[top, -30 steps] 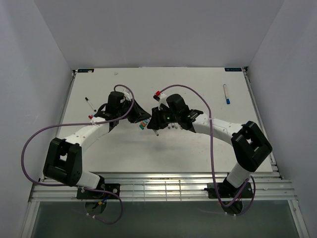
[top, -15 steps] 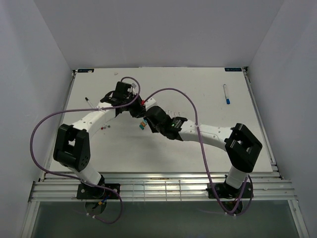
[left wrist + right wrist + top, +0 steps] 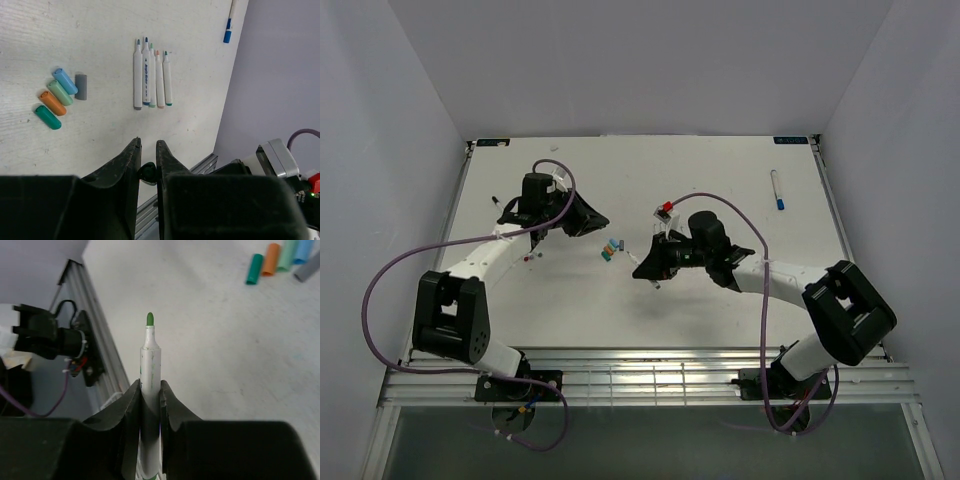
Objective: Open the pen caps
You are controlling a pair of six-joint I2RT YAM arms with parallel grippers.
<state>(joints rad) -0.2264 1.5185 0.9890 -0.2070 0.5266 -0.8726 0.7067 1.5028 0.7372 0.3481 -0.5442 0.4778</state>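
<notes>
My left gripper [image 3: 148, 145] is shut on a small dark green pen cap [image 3: 146, 172], held above the table; it can't be made out in the top view [image 3: 598, 220]. My right gripper [image 3: 149, 385] is shut on a white pen [image 3: 149, 362] whose bare green tip [image 3: 150, 319] points away from the fingers; it also shows in the top view [image 3: 642, 268]. Loose caps lie together: blue [image 3: 65, 81], light green [image 3: 60, 92], orange [image 3: 53, 103], teal [image 3: 48, 116] and grey [image 3: 80, 86]. Several uncapped white pens [image 3: 152, 80] lie side by side beyond them.
A capped pen with a blue cap [image 3: 777, 189] lies at the back right of the table. The cluster of loose caps [image 3: 610, 248] sits between the two grippers. The slotted metal rail [image 3: 640, 375] runs along the near edge. Purple cables loop over both arms.
Half a second ago the two grippers met near the table's middle. They have drawn apart: the left moved back-left with the cap, the right moved right with the bare-tipped pen.
</notes>
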